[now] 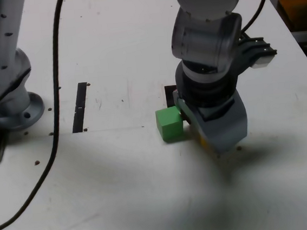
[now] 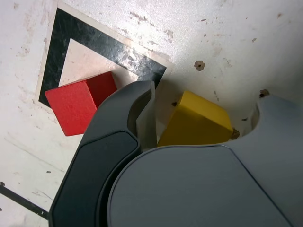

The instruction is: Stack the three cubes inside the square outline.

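Red cube (image 2: pixel 78 105), seen only by the wrist camera, overlaps the square outline (image 2: pixel 61 33). The gripper (image 2: pixel 199 127) straddles the yellow cube (image 2: pixel 196 120), jaws spread, contact unclear. Green cube (image 1: pixel 169 124) sits just beside it, bare table (image 1: pixel 123 194) around.

Even, fairly bright overhead light fills both views, the arm (image 1: pixel 206 39) casting a soft dark shadow across the white tabletop (image 1: pixel 123 194) toward the exterior view's lower right, that view slightly soft while the wrist view is crisp, with some glare.

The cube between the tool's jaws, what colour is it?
Yellow. The cube shows best in the wrist view; the exterior view shows only a sliver of it.
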{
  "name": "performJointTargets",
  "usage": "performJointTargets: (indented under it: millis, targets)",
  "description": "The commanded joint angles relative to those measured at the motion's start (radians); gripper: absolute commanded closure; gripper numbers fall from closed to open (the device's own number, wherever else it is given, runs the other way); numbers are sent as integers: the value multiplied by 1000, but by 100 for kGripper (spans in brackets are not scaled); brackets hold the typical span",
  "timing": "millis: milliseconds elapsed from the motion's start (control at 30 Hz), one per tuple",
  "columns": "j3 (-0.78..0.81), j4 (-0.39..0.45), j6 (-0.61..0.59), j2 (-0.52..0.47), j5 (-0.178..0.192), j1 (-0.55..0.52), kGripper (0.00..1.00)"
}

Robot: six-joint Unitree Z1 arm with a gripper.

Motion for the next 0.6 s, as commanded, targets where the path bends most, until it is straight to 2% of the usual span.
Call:
performJointTargets:
  millis: [0,67,167,567]
  targets:
    - [-8,-11,4,4,4,-2,47]
    - [-10,-26,7,5,4,-6,56]
    - [-12,-44,11,8,-2,-11,64]
    - [-16,-56,12,22,-35,-12,72]
